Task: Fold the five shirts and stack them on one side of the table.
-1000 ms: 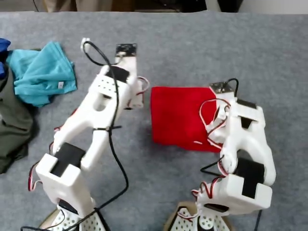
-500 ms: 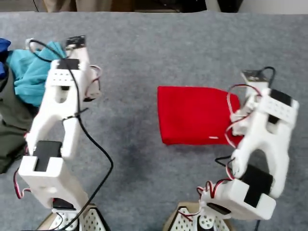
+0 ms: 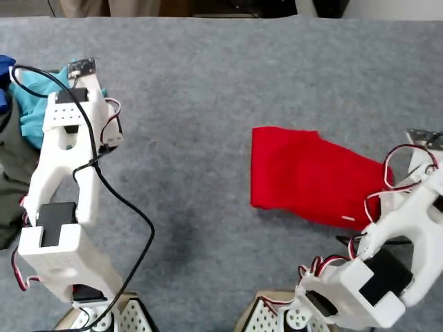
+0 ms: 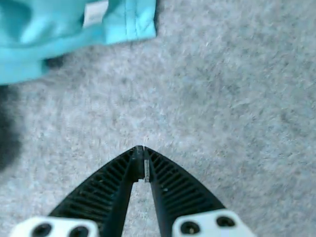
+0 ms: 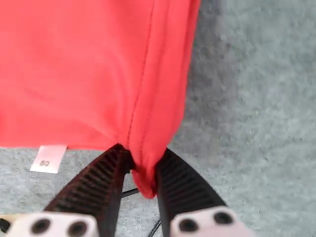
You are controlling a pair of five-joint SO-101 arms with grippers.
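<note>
Dragging the folded red shirt (image 3: 311, 183) to the right-hand side of the table appears to be the step in hand. The shirt lies slightly askew on the grey table cover (image 3: 228, 83), right of centre.

1. The right gripper (image 5: 140, 158) pinches the shirt's bunched edge, with cloth filling the gap between the jaws.
   - Maintain this clamp across every layer. A partial bite would likely let the lower layers lag and open the fold.
   - Slide the shirt low and slowly. The cover looks fibrous and may grip the fabric.
   - Square the shirt to the table edge before releasing it, since later shirts must stack on it.
2. The left gripper (image 4: 142, 163) hangs over bare cover with its jaws pressed together and nothing between them. It sits just beside the teal shirt (image 4: 64, 34).
   - Spread the jaws before descending on that shirt.
3. The teal shirt lies crumpled at the left edge, against a dark olive shirt (image 3: 14, 180) and a blue shirt (image 3: 3, 69).

Labels:
- A white tag (image 5: 48, 158) is sewn at the red shirt's hem and carries small print.
- A white tag (image 4: 95, 12) on the teal shirt shows no legible marking.
</note>
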